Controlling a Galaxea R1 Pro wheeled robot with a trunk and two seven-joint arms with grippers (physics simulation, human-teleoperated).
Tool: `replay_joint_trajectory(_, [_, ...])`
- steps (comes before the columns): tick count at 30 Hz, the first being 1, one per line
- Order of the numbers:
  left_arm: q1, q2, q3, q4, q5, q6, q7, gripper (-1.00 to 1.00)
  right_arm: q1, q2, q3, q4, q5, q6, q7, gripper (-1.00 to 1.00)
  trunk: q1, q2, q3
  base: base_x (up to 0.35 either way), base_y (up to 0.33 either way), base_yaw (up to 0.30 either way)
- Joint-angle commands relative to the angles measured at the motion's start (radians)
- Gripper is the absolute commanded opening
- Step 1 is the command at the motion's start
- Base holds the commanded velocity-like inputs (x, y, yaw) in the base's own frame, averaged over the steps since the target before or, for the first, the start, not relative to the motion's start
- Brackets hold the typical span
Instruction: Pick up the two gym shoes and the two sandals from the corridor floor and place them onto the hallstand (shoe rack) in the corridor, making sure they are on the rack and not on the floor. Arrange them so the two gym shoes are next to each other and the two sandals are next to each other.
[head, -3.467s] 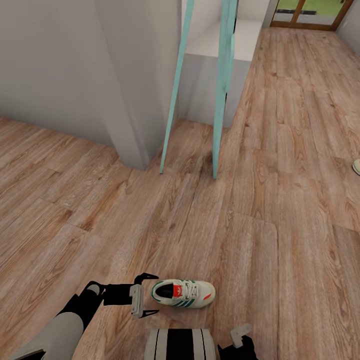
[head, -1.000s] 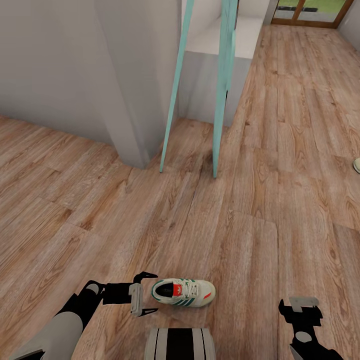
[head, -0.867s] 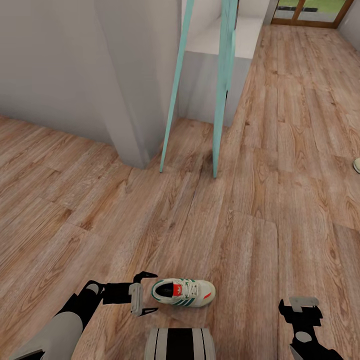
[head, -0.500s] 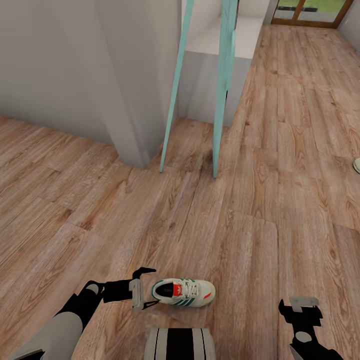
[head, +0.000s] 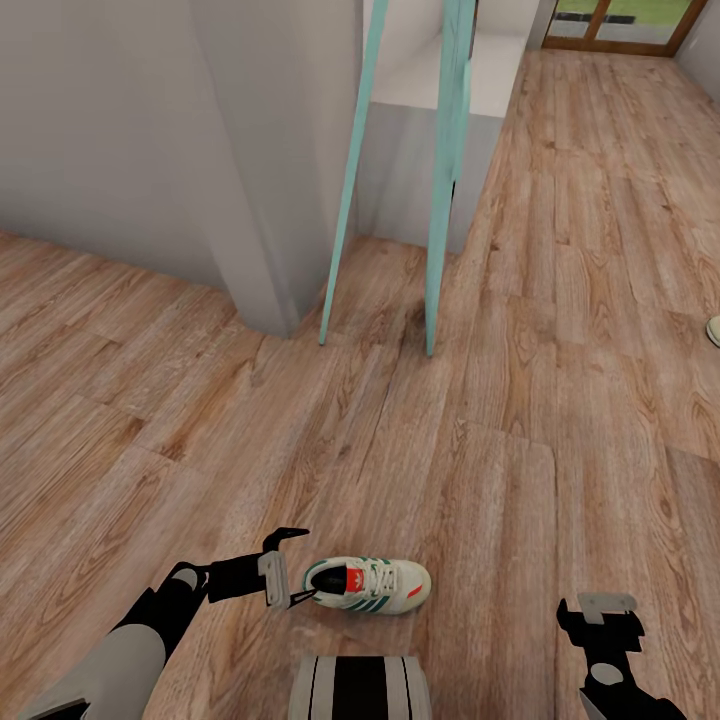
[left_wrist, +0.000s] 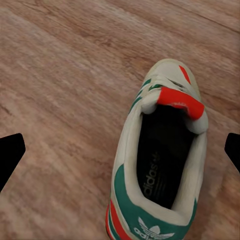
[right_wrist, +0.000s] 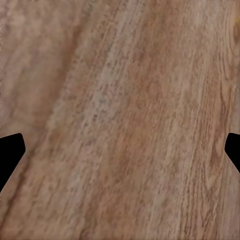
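1. The shoe (head: 367, 584) lies on the floor (head: 500, 420), heel toward the left gripper (head: 291, 567), long axis in line with it.
2. Left jaws are spread, level with the heel; the right gripper (head: 604, 612), jaws spread, hangs well apart.

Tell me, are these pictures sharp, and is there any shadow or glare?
Head view: crisp, even light, a faint shadow under the gym shoe, no glare. Left wrist view: shoe slightly soft, floor grain smeared. Right wrist view: floor planks blurred, both fingertips plain black.
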Motion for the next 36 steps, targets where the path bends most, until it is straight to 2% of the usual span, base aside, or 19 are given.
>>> replay_joint_trajectory(1, [0.0, 0.0, 0.0, 0.0, 0.0, 0.0, 0.0, 1.0, 0.0, 0.0, 0.0, 0.0, 0.0, 0.0, 0.0, 1.0, 0.0, 0.0, 0.0, 0.0, 0.0, 0.0])
replay_joint_trajectory(8, [0.0, 0.0, -0.002, 0.004, -0.003, -0.002, -0.002, 1.0, 0.0, 0.0, 0.0, 0.0, 0.001, 0.0, 0.0, 1.0, 0.0, 0.0, 0.0, 0.0, 0.0, 0.0])
replay_joint_trajectory(12, [0.0, 0.0, -0.003, 0.024, -0.037, -0.003, -0.004, 1.0, 0.0, 0.0, 0.001, 0.0, 0.001, 0.0, 0.0, 1.0, 0.0, 0.0, 0.0, 0.0, 0.0, 0.0])
replay_joint_trajectory(13, [0.0, -0.001, -0.003, 0.031, -0.067, -0.003, -0.004, 1.0, 0.0, 0.0, 0.0, 0.0, 0.001, 0.0, 0.0, 1.0, 0.0, 0.0, 0.0, 0.0, 0.0, 0.0])
replay_joint_trajectory(15, [0.0, -0.001, -0.004, 0.033, -0.072, -0.004, -0.005, 1.0, 0.0, 0.0, 0.0, 0.0, 0.001, 0.0, 0.0, 1.0, 0.0, 0.0, 0.0, 0.0, 0.0, 0.0])
replay_joint_trajectory(36, [0.0, -0.001, -0.027, 0.034, -0.093, -0.003, -0.005, 1.0, 0.0, 0.0, 0.0, 0.0, 0.001, 0.0, 0.0, 1.0, 0.0, 0.0, 0.0, 0.0, 0.0, 0.0])
